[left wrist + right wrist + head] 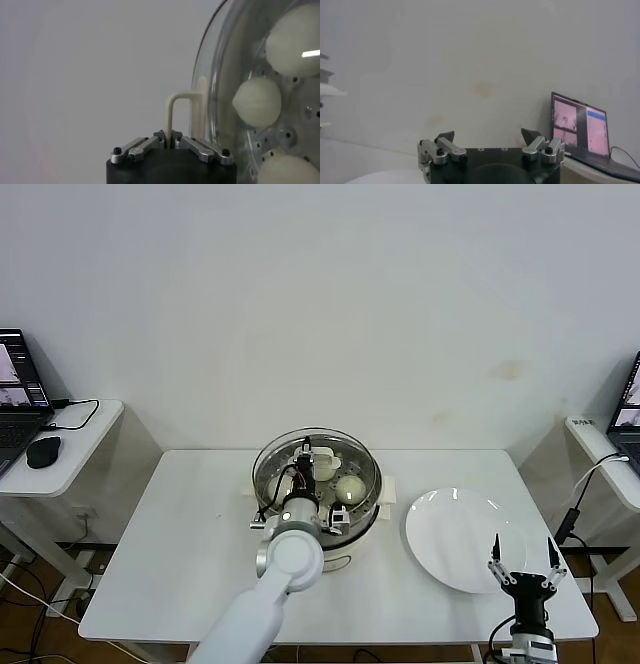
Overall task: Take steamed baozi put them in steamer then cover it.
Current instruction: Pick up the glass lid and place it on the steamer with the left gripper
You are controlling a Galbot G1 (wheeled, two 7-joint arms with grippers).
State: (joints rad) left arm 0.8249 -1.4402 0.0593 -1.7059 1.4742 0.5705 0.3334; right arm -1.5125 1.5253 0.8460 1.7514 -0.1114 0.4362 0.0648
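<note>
**A:** What does the room look like?

**B:** A white table (180, 564) stands against a plain pale wall (320, 304). A small side desk (85, 446) sits off the robot's left with a laptop (20, 399) and a black mouse (43, 451) on it. Another desk (605, 459) at the right edge carries a second laptop (580, 131), which also shows in the right wrist view. Cables trail on the floor near the left desk.

**A:** And on the table itself?

**B:** The steamer (362, 527) stands near the middle toward the back edge, steel pot on a cream base. To its right, just beside it, lies a flat white plate (462, 542) with nothing on it.

**A:** Where are the steamed baozi (257, 101)?

**B:** Inside the steamer, on the perforated tray. The left wrist view shows three of them through the glass; from the head view the arm hides part of the pot, so I can't confirm the count there.

**A:** What is the left arm doing?

**B:** It reaches forward over the table, wrist above the steamer. The left gripper (170, 137) is clamped tight on the cream handle (176, 112) of the clear glass lid (365, 461), which sits over the pot. Whether its rim is fully seated, I can't tell.

**A:** And the right arm?

**B:** Low at the near right corner of the table, beside the plate. The right gripper (523, 560) points forward with its fingers (446, 137) spread wide, holding nothing.
</note>
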